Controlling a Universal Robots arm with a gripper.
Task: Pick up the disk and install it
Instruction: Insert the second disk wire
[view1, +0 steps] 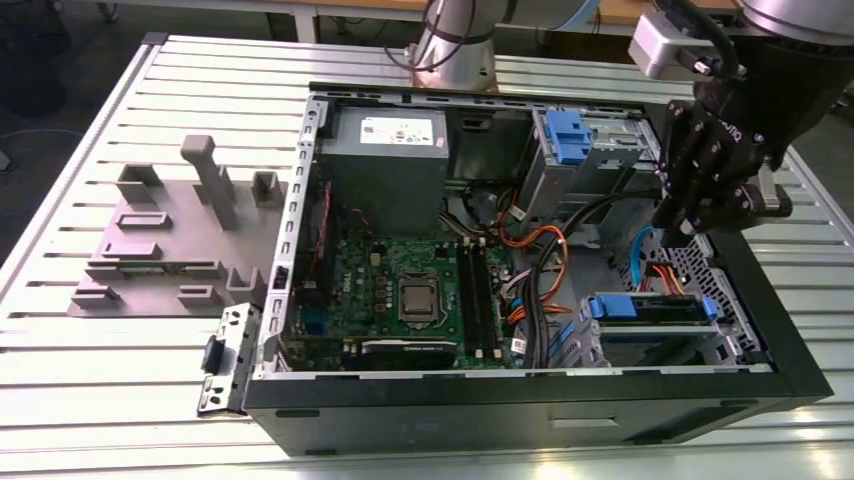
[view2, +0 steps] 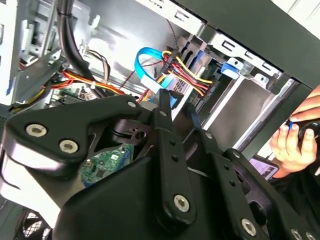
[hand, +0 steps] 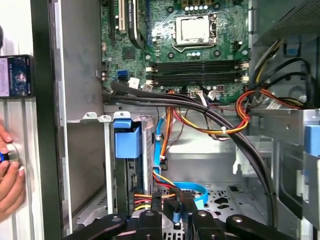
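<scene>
Blue-framed, the disk (view1: 650, 309) sits in its bay inside the computer case (view1: 534, 405). Above it the gripper (hand: 172, 202) hangs with its fingers nearly together, grasping nothing. A person's hand (view2: 295, 137) rests beside the case.

Little print readable: "DELL" on green motherboard. White sticker (view1: 403, 130) on grey power supply (view1: 387, 175), upper middle of exterior view: lines too small. White lettering on black housing (view1: 727, 131) of my arm, upper right: partly cut off, end reads "OTIQ". Lit phone screen (hand: 15, 76) in first wrist view: unreadable.
</scene>
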